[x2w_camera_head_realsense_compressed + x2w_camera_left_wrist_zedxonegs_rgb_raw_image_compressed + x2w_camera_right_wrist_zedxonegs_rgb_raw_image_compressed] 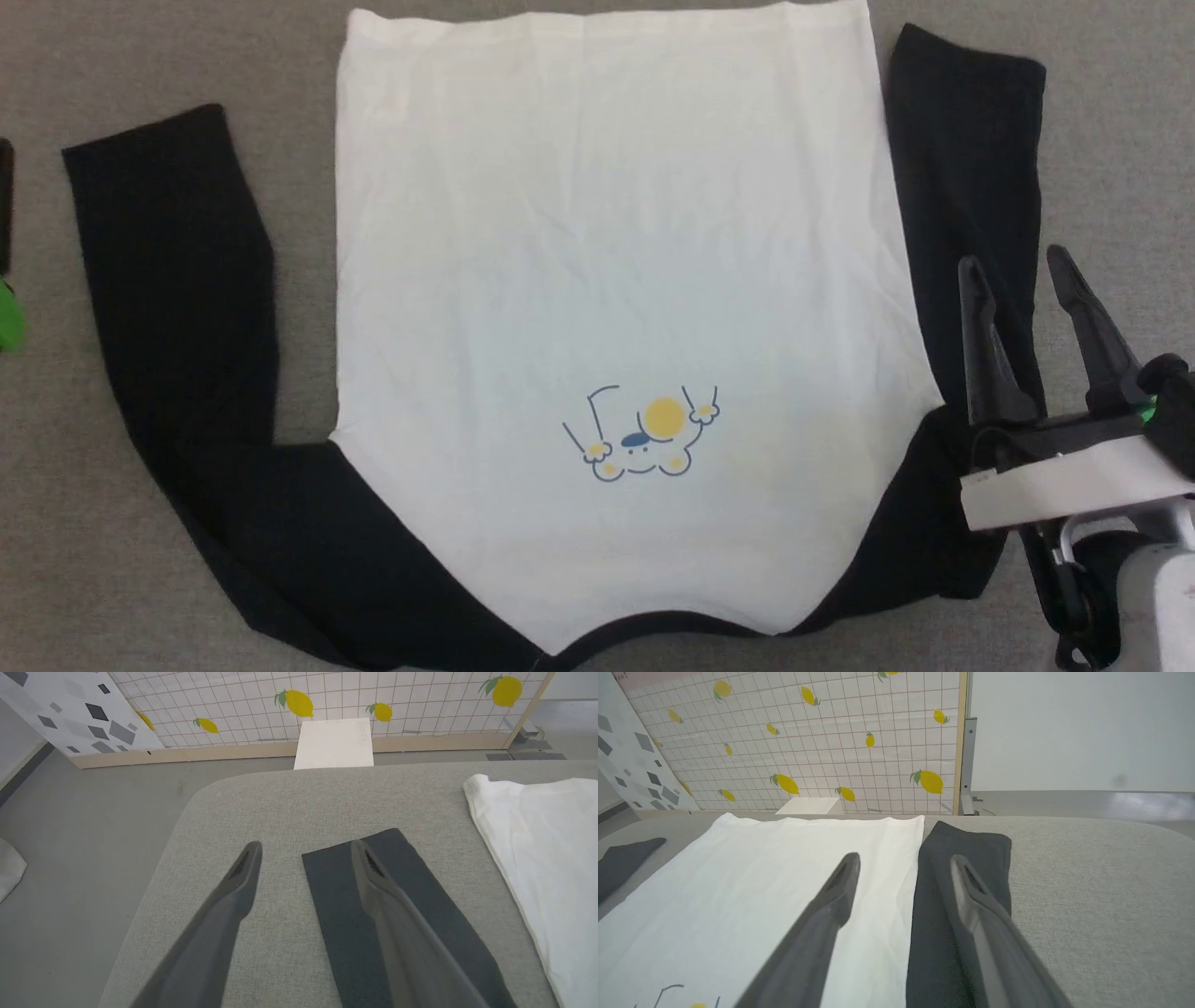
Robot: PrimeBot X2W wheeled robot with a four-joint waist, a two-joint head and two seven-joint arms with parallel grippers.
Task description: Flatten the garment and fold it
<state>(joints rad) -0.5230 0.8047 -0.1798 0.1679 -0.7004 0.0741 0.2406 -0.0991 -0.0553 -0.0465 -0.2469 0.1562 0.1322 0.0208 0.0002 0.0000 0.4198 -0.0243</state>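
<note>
Now the shirt (pixel 607 280) lies flat on the table (pixel 1120 140), collar at the near edge. Jaws apart and empty, the left gripper (pixel 306 845) hovers over the left sleeve (pixel 373 905) and the right gripper (pixel 1013 261) over the right sleeve (pixel 962 168). Pinch each cuff cleanly and fold inward without dragging the body.

Surface: we see a grey woven pad (pixel 280 802) with a rounded corner.
Floor: we find the floor (pixel 84 826) smooth and grey.
Back: we face a lemon panel (pixel 420 700), a white grid with a wooden strip (pixel 187 755) along its foot.
Left: we note a diamond panel (pixel 60 709), white with grey and black shapes.
Block: a white block (pixel 334 744) stands against the lemon panel, behind the pad.
Right: we see a plain pale wall (pixel 1078 728) beside a grey post (pixel 969 765).
Light: even to us, shadows soft.
</note>
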